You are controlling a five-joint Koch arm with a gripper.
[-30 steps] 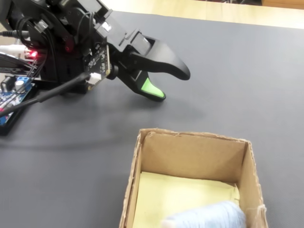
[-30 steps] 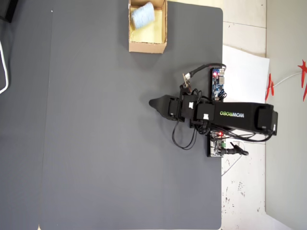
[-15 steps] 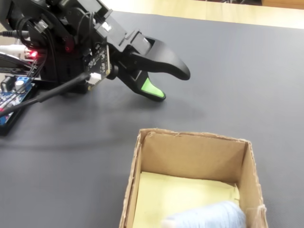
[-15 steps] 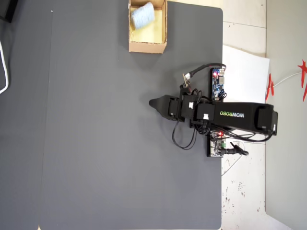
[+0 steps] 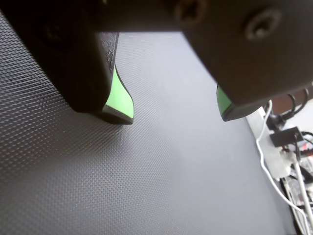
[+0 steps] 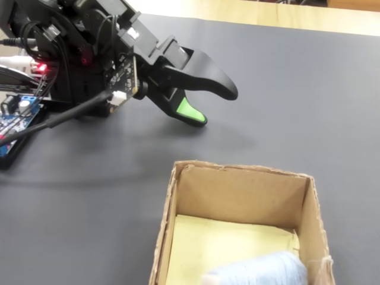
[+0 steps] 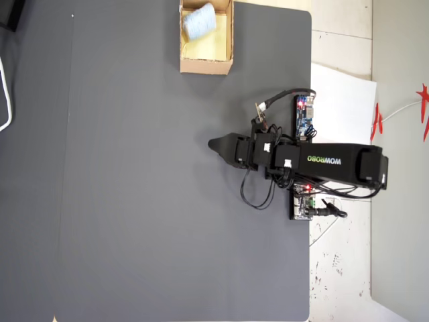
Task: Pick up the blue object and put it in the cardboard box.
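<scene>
The blue object [image 7: 199, 23] is a small, pale light-blue bundle with a soft, fuzzy texture, oblong and rounded like a roll. It lies inside the cardboard box [image 7: 206, 65], resting on the box floor; in the overhead view it sits toward the upper left part of the interior. In the fixed view the blue object [image 6: 258, 270] shows at the bottom edge of the picture, partly cut off, against the right-hand wall. The cardboard box [image 6: 241, 193] is small, square and brown, with low walls, rough-cut edges and a pale yellowish inside. It stands open and upright on the dark desk [image 7: 134, 201], near the top edge of the desk in the overhead view.
</scene>
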